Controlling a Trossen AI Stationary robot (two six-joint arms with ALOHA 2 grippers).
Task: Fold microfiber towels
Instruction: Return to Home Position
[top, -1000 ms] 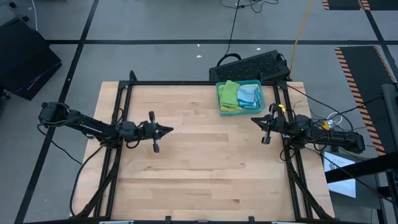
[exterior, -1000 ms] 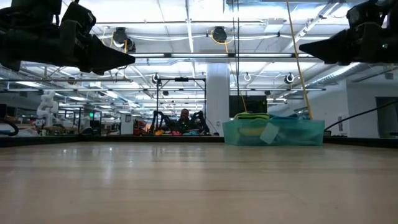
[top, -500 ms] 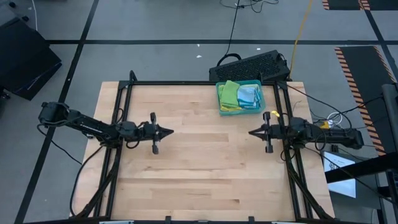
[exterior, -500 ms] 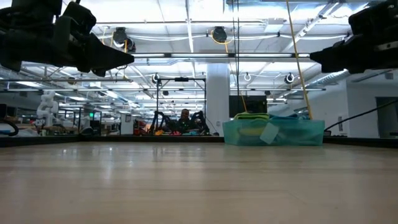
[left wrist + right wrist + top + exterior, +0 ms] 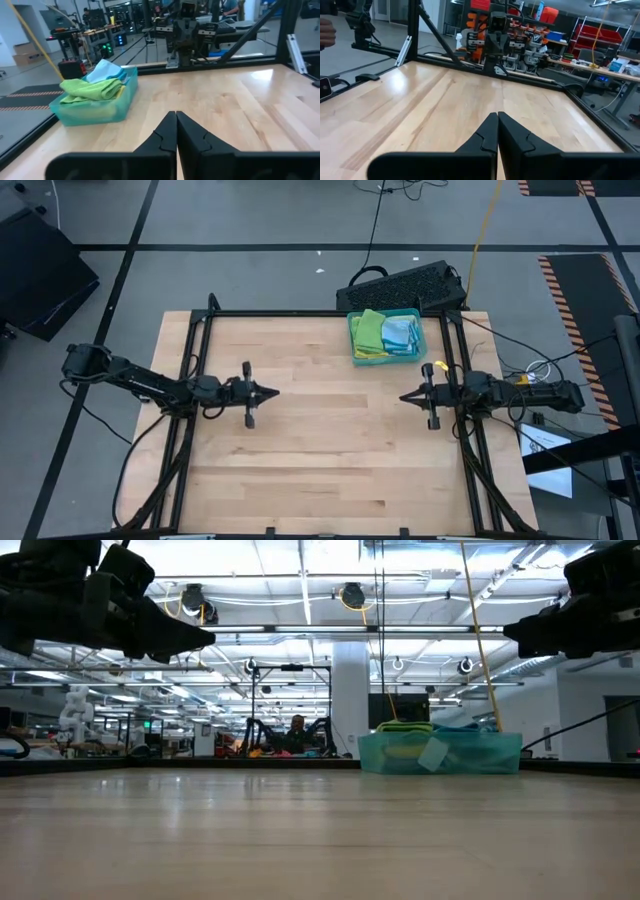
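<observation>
A teal plastic tray [image 5: 480,752] is pictured near the far right corner of a pale wooden table [image 5: 320,450], with a black case [image 5: 405,285] laid just beyond the table's far edge, a yellow cable [image 5: 484,225] trailed past it, and a person [image 5: 297,730] glimpsed far back in the hall.

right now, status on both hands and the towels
Left hand shut, empty, over table, left side. Right hand shut, empty, right side. Towels folded in teal tray. Nothing seen in the way.

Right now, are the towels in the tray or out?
In: the folded towels sit piled inside the teal tray, rising above its rim.
</observation>
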